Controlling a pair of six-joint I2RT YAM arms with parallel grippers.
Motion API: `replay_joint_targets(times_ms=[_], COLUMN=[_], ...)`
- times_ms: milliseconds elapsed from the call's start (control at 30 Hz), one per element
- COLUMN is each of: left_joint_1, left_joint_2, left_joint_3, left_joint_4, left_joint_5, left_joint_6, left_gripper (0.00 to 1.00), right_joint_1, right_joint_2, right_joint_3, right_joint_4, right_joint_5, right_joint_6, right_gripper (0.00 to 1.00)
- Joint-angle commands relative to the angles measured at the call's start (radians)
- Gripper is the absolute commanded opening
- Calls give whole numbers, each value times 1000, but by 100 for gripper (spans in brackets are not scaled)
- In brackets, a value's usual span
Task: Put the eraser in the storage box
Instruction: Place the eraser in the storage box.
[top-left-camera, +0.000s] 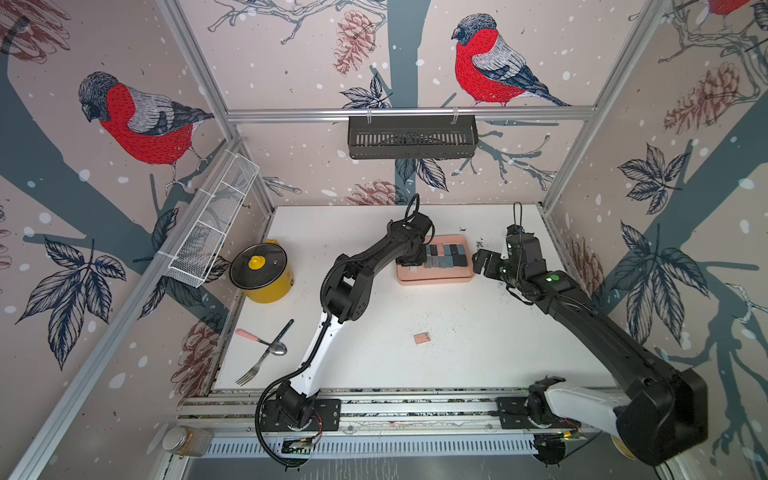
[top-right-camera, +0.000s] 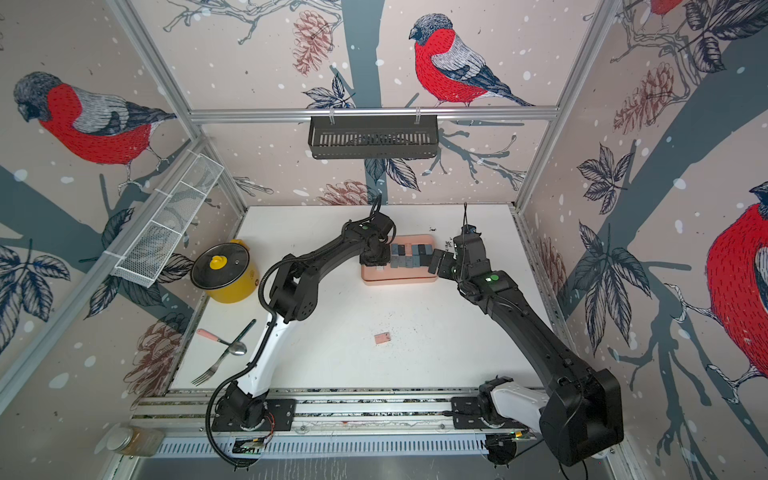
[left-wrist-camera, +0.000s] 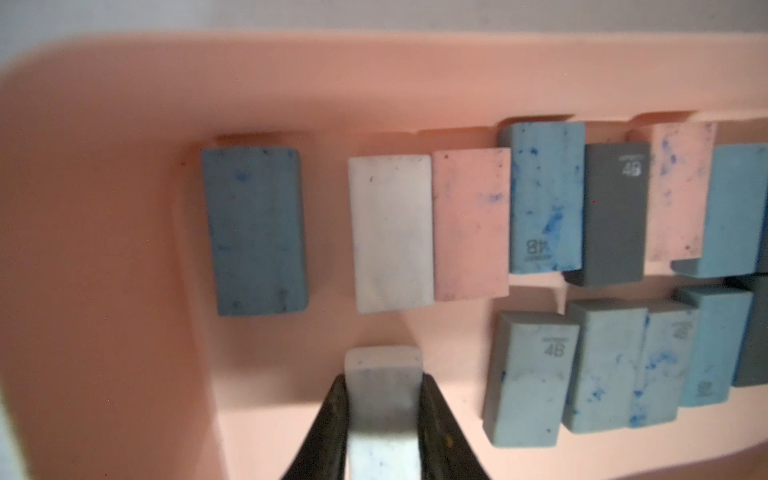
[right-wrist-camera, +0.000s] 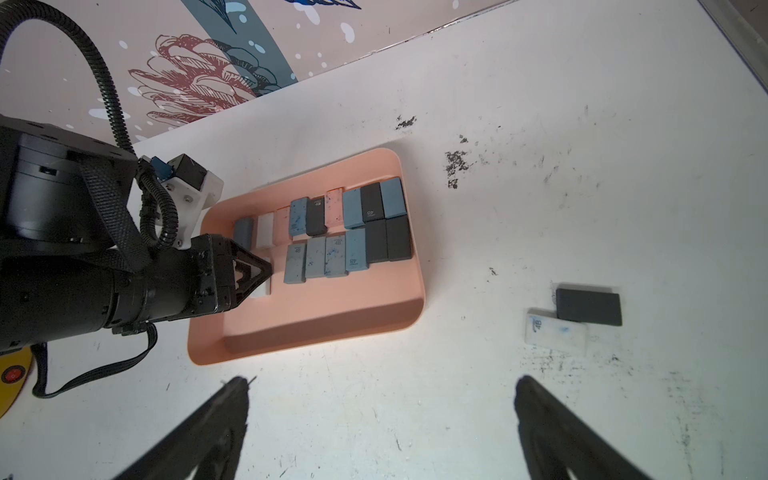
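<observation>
Left pincer (top-left-camera: 409, 259), in both top views, reaches down into the left end of the storage box (top-left-camera: 436, 279), a salmon-pink tray just above the middle of the frame. From up here I cannot tell what it holds. To the right, the right pincer (top-left-camera: 478, 262) hangs just beside the tray's right end. Stored erasers (top-left-camera: 446, 255), dark and grey-blue, fill the tray's right part in two rows. Lower in the frame, a small pink block (top-left-camera: 421, 338), probably another eraser, lies alone on the white table (top-left-camera: 478, 353), well apart from the tray.

Left wrist view: the left pincer's jaws are pinching a white eraser (left-wrist-camera: 380, 361) by its long sides over a bare patch of the tray floor. I cannot tell whether it touches the floor. Blue, white, pink and grey erasers lie flat beyond and beside it.

Right wrist view: the right pincer (right-wrist-camera: 382, 380) has its fingers spread wide and empty over bare table. Outside the tray, a black eraser (right-wrist-camera: 588, 306) and a second white eraser (right-wrist-camera: 557, 330) lie touching.

I judge the job mostly done. The held eraser is inside the rim and only needs letting go, and the loose ones on the table are left to collect.
</observation>
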Motion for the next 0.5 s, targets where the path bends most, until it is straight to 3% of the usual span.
replay_joint_targets(times_ms=[0,467], left_joint_1=[1,1], left_joint_2=[6,-29], left_joint_3=[3,-44], left_joint_4=[7,43], left_joint_5=[-17,-16], left_joint_6=[-13,-41], left_gripper=[29,34], right_joint_1=[-1,0], right_joint_2=[-3,-3], right_joint_3=[7,7], right_joint_4=[-12,-12], right_joint_5=[10,4], right_joint_6=[-3,-1], right_gripper=[99,99])
